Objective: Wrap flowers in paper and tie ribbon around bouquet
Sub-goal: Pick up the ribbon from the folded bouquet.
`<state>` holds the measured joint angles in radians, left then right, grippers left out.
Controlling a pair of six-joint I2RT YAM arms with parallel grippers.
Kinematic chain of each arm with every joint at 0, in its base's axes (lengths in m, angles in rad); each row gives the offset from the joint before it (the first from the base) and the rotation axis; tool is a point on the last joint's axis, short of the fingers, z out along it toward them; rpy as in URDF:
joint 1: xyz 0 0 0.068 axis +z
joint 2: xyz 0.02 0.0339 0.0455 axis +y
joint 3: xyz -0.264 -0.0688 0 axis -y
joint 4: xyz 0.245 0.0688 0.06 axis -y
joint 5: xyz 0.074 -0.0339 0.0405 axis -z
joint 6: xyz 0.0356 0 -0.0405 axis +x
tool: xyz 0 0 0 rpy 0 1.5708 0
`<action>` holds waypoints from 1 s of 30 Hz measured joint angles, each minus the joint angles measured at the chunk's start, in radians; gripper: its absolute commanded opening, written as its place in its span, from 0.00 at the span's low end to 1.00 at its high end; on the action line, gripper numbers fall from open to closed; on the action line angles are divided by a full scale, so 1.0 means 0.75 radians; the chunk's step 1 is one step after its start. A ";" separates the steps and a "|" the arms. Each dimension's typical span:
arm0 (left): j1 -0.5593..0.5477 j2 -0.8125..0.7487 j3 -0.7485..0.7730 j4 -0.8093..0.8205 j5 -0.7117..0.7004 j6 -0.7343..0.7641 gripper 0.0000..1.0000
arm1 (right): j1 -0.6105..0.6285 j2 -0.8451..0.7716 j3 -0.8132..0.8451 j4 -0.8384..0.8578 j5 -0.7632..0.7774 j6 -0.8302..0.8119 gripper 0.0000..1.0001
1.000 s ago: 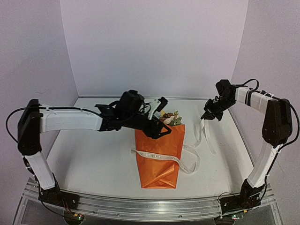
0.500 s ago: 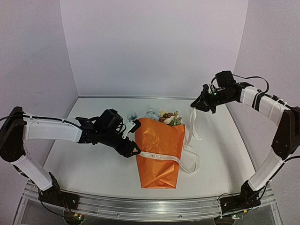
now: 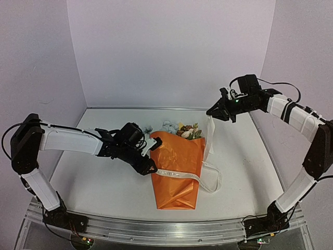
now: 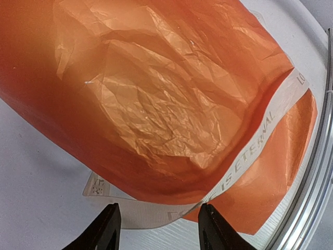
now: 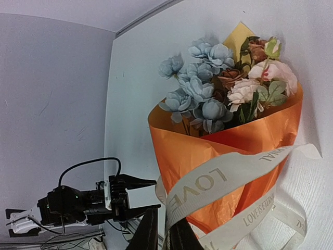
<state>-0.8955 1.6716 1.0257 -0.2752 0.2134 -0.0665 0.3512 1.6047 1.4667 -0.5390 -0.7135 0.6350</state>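
Observation:
The bouquet [image 3: 177,172] lies on the table as an orange paper [image 4: 156,94] cone, with flowers [image 3: 183,130] in pale blue, white and brown at its far, wide end [image 5: 218,88]. A white lettered ribbon [image 3: 179,174] crosses the cone's middle. My left gripper [image 3: 152,158] is open at the cone's left edge, low over the table. The ribbon's short left end [image 4: 140,214] lies flat between its spread fingers [image 4: 106,232] without being pinched. My right gripper [image 3: 212,113] is raised at the back right, shut on the ribbon's other end [image 5: 223,179], which hangs down to the bouquet's right side.
A slack loop of ribbon [image 3: 214,179] rests on the white table [image 3: 93,177] right of the cone. Lilac walls close the back and both sides. A metal rail [image 3: 166,229] runs along the near edge.
My left gripper came off the bouquet's top, swung down to its left edge by the ribbon end, and its jaws narrowed somewhat. The right gripper carried its ribbon end up and leftward.

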 measured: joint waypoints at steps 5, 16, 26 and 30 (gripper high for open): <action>0.000 0.031 0.020 -0.022 0.025 0.025 0.34 | 0.024 0.001 0.041 0.002 -0.029 -0.004 0.11; 0.000 0.059 0.056 -0.032 0.073 0.050 0.51 | 0.087 0.058 0.147 0.020 -0.099 -0.004 0.10; 0.001 0.058 0.056 -0.092 0.073 0.060 0.45 | 0.087 0.064 0.147 0.020 -0.100 -0.008 0.09; 0.001 0.058 0.056 -0.120 0.078 0.061 0.50 | 0.087 0.065 0.147 0.020 -0.086 -0.013 0.07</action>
<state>-0.8948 1.7153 1.0676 -0.3652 0.2719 -0.0209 0.4168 1.6531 1.5770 -0.5242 -0.7782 0.6254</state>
